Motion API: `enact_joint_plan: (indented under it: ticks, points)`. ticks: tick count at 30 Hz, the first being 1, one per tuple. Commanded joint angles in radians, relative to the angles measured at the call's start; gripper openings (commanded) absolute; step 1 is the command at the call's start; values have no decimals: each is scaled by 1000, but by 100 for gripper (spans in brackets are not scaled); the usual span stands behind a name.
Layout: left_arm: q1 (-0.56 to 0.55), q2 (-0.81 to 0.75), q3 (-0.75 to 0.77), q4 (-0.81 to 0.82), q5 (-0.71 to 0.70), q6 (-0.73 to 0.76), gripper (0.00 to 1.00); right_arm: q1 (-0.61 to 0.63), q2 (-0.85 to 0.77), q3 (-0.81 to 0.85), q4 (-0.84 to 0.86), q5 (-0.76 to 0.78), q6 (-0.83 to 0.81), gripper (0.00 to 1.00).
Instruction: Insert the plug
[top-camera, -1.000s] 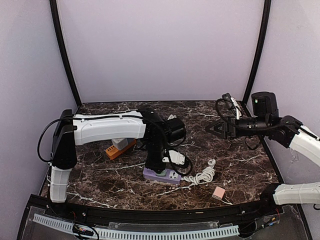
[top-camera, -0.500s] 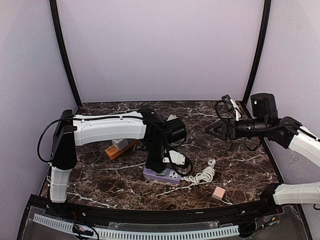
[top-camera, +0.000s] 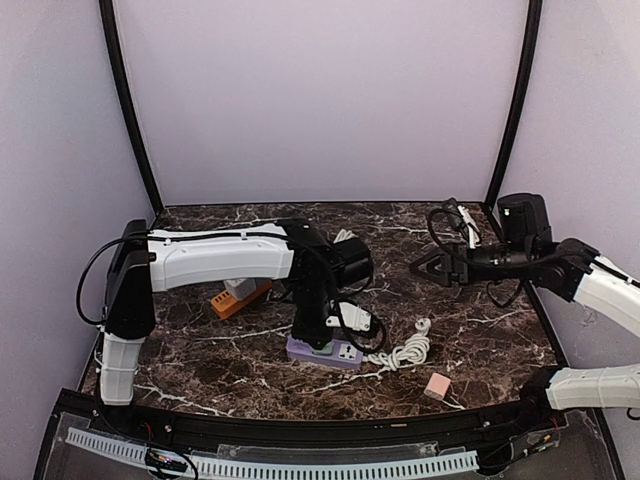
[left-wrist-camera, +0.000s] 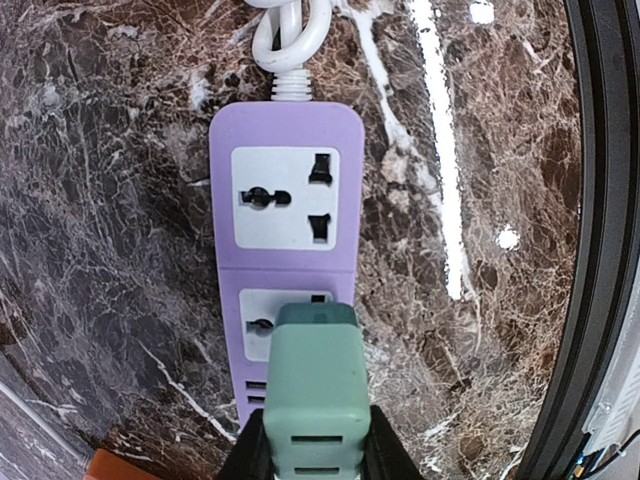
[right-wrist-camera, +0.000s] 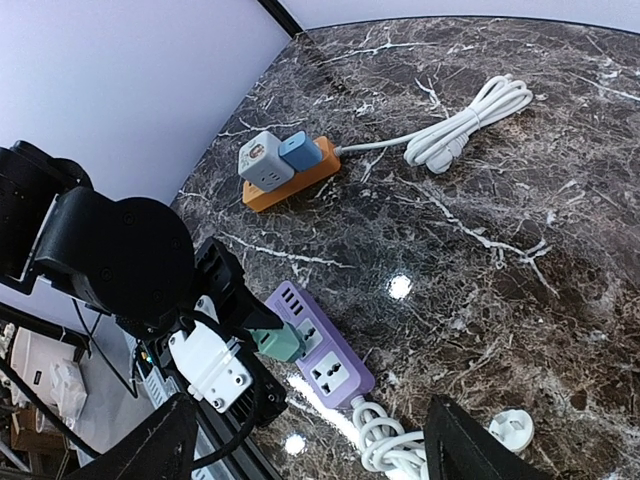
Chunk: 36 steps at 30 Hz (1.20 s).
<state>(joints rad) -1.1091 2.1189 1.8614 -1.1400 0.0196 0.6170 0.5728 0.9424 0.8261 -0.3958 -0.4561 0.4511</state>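
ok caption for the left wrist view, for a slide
Left end effector holds a green plug over one socket of a purple power strip.

No readable text, brand or number anywhere (the purple power strip (left-wrist-camera: 285, 200) included).

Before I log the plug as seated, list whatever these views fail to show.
Prongs of the green plug: left wrist view, hidden under the plug's own body above the purple power strip; seated or not, cannot tell.
Same joint, top view: the left arm covers it.
Strip's near end: left wrist view, hidden by the gripper fingers and the plug.
Pink block: top view, too small to identify.
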Motion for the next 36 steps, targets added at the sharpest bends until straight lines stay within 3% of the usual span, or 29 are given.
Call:
enact_joint_plan:
  ticks: [1, 36]
  points:
    - [-5, 14, -22, -27, 38, 11, 1, -5, -10, -25, 34, -7, 10, 77]
    - [-5, 84, 1, 7, -7, -23, 1, -5, 88, -18, 55, -22, -54, 77]
